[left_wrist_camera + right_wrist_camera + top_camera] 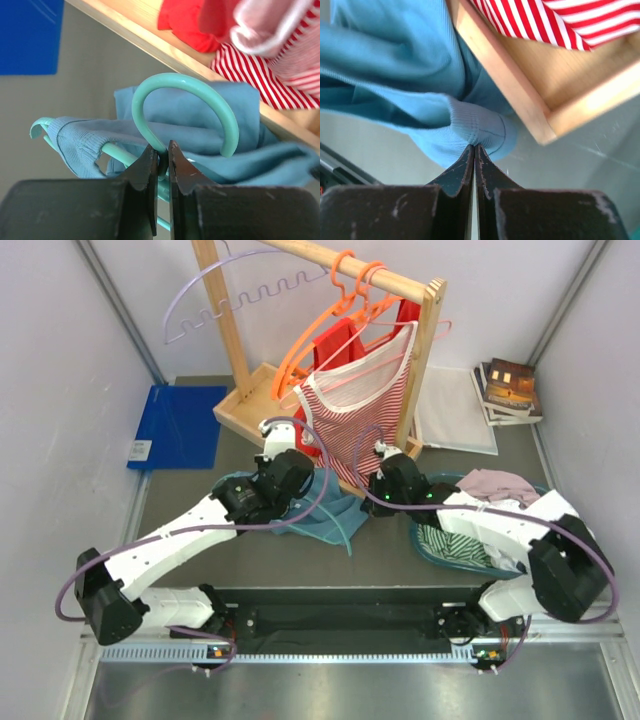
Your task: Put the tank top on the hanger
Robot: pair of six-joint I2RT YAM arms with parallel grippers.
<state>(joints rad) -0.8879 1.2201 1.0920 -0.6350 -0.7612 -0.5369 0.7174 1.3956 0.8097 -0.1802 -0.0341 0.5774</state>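
The teal-blue tank top lies bunched on the table between my two grippers, in front of the wooden rack. The teal-green hanger lies with it; one arm passes through a strap of the top. My left gripper is shut on the base of the hanger's hook; it shows in the top view. My right gripper is shut on a ribbed strap of the tank top; it shows in the top view.
A wooden clothes rack stands behind, with orange hangers, a red-and-white striped top, a red top and a lilac hanger. A blue board lies at left. A basket of clothes sits under my right arm.
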